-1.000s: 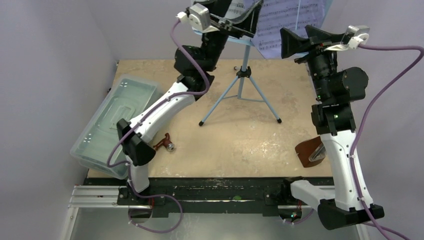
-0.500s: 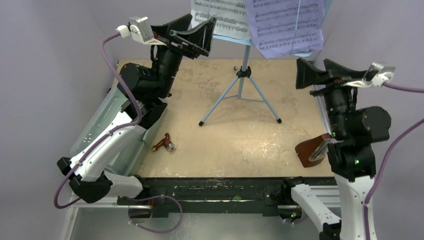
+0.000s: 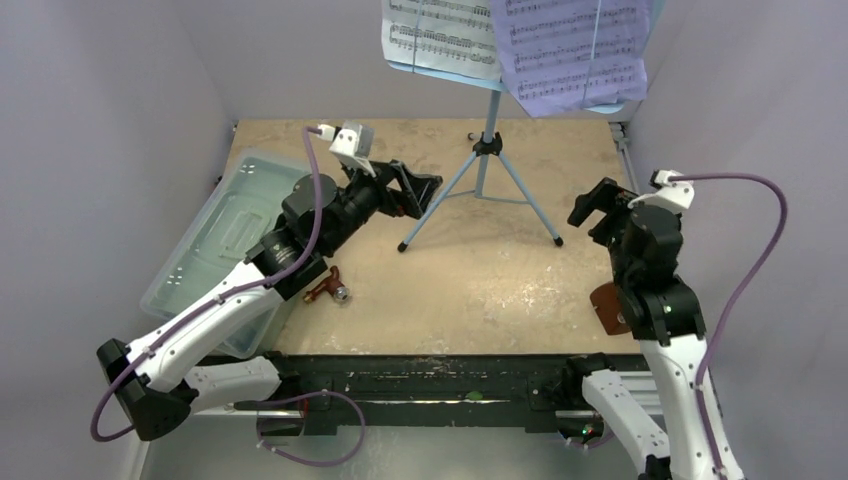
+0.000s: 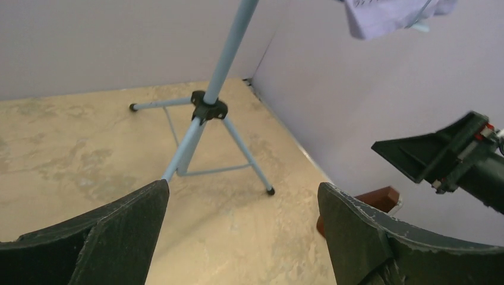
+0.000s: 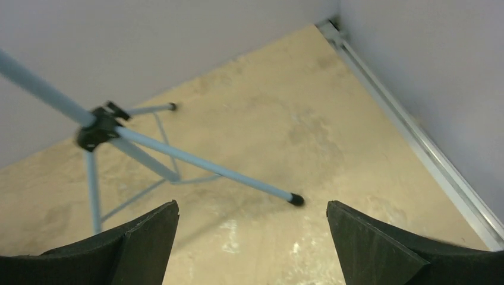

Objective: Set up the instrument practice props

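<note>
Both arms have dropped away from the music stand (image 3: 487,143), which stands far centre on the table with the white page (image 3: 440,35) and lilac page (image 3: 575,50) on its desk. Left gripper (image 3: 420,190) and right gripper (image 3: 592,208) hover well above the table either side, jaws spread, empty. That likely leaves the metronome (image 3: 605,305), near right.

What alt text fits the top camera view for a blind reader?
A light-blue tripod music stand stands at the back of a beige table, holding white and lilac sheet-music pages. Two robot arms flank it, left fingers and right fingers open and empty. A clear lidded box lies at left, a small brown metronome at near right.
</note>
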Available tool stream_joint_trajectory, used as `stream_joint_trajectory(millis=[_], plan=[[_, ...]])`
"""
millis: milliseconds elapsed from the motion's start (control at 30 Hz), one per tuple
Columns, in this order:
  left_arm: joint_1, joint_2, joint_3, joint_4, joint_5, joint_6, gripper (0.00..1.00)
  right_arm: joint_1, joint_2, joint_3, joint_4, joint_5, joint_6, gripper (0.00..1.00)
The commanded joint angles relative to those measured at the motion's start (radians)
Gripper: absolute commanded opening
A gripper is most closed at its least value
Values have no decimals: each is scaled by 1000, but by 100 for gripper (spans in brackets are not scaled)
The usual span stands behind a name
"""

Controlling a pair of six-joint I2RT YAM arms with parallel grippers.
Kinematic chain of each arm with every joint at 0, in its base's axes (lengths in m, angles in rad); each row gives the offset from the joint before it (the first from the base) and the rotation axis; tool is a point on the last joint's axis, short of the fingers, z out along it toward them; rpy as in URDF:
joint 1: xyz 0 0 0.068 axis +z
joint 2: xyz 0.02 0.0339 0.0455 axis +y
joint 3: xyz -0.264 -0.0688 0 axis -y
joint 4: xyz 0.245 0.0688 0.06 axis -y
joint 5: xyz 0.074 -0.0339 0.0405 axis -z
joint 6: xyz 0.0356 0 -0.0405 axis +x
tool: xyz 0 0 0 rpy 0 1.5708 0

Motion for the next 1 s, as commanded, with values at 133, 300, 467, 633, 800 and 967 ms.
stream_joint_trajectory(millis=[133, 300, 467, 633, 800, 967], plan=[[3, -145, -86, -65, -92, 213, 96, -6, 199, 33, -205, 433, 212, 99], [3, -179, -177, -31, -68, 268, 96, -128, 286, 87, -329, 469, 316, 99], [3, -192, -242, 18, 38, 247, 94, -323, 245, 82, -342, 424, 316, 99], [2, -228, -263, 33, 59, 229, 94, -429, 260, 48, -440, 333, 387, 99], [4, -268, -280, 39, 43, 234, 94, -437, 273, 10, -473, 252, 420, 99], [2, -275, -277, 35, 39, 239, 94, -436, 298, -53, -505, 214, 486, 99]])
